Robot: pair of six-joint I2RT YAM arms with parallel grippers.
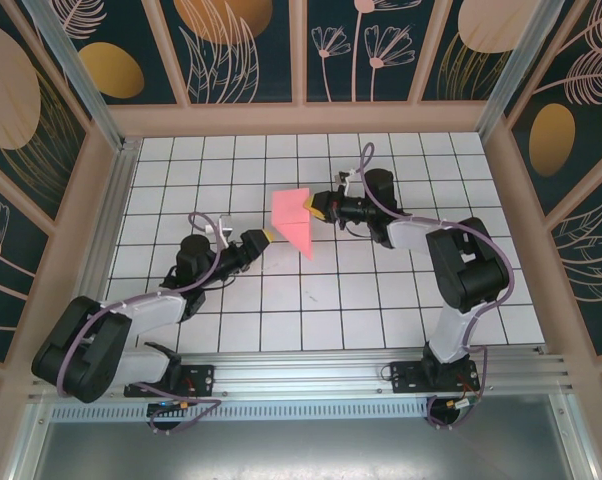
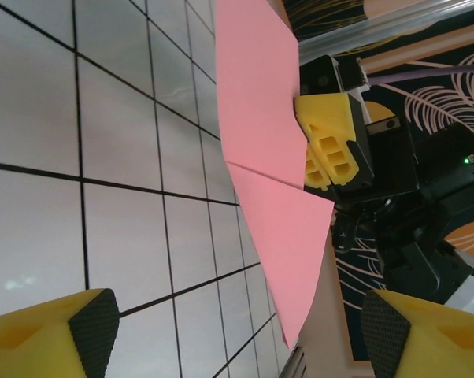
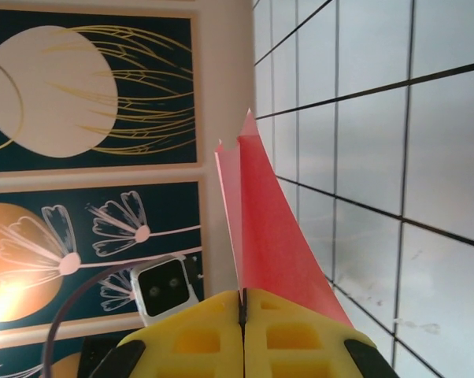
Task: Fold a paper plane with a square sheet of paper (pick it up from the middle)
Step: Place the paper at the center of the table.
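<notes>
Clamping hand: the right hand [image 1: 315, 208] has its yellow fingers [image 3: 198, 335] pressed together on the right edge of the sheet of paper [image 1: 293, 222], with no gap showing between them in its own wrist view.
Right hand from the other side: the left wrist view shows it [image 2: 331, 146] as a yellow block against the far edge of the pink sheet.
Left hand: the left hand [image 1: 260, 238] has its fingers [image 2: 68, 335] wide apart, one at each lower corner of its wrist view, holding nothing.
Left hand and paper: seen from above, its tip sits just beside the sheet's left edge; I cannot tell whether they touch.
Paper, place: near the middle of the bench [image 1: 381, 300], between the two hands.
Paper, shape: partly folded, broad at the far end and narrowing to a point toward the near side.
Paper, layers: from the right wrist, two layers [image 3: 261, 228] rise out of the pinch, ending in two small tips side by side.
Crease: a fold line [image 2: 264, 170] crosses the sheet [image 2: 257, 94] level with the right hand.
Paper and bench: whether the near point rests on the tiles cannot be told.
Bench: white tiles with black grid lines.
Surround: dark wall panels [image 1: 241, 50] with pale flower and leaf drawings.
</notes>
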